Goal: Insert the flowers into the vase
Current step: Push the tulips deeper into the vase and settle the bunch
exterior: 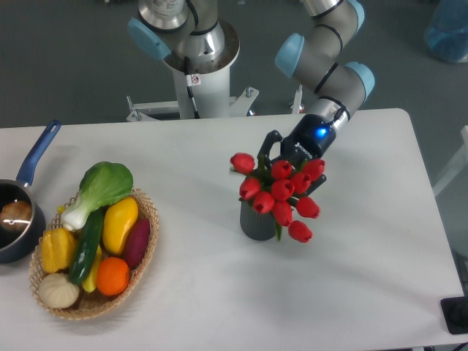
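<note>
The dark grey ribbed vase (257, 223) stands upright near the table's middle. The flowers (284, 191), red tulips with green stems, sit with their stems down in its mouth. Their heads fan out above it and droop over its right side. My gripper (294, 162) hangs just behind and above the bunch. One dark finger (271, 139) shows to the left of the tulip heads and another (319, 182) to their right. The jaws look spread wide, so the gripper is open, and the blooms hide the space between the fingers.
A wicker basket (147, 232) of toy vegetables lies at the left. A blue-handled saucepan (22, 191) sits at the far left edge. The arm's base (197, 73) stands behind the table's back edge.
</note>
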You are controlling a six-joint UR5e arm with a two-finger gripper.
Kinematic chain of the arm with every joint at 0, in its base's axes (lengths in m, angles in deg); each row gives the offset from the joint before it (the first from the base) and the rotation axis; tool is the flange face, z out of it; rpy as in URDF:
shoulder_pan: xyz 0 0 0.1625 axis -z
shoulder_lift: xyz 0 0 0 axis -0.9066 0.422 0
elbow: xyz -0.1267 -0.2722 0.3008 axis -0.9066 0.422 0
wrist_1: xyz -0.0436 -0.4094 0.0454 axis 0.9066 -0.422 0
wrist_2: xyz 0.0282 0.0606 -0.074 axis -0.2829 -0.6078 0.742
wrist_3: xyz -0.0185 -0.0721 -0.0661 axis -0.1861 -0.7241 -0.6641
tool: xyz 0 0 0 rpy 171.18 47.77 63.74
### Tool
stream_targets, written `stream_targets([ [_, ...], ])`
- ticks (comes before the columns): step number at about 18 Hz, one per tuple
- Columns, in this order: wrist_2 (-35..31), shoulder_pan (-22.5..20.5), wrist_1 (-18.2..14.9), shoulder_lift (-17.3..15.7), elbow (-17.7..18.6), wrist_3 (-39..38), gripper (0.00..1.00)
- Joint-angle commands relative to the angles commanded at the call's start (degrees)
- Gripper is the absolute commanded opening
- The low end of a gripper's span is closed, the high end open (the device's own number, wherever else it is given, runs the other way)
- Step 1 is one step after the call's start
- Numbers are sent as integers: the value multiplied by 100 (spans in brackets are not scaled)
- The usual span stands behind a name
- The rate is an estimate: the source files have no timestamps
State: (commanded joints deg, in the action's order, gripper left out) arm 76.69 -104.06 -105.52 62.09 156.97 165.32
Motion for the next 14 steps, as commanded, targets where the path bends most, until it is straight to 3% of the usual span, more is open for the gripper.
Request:
stream_targets([
  [14, -140, 35, 0, 0, -17, 9, 100],
])
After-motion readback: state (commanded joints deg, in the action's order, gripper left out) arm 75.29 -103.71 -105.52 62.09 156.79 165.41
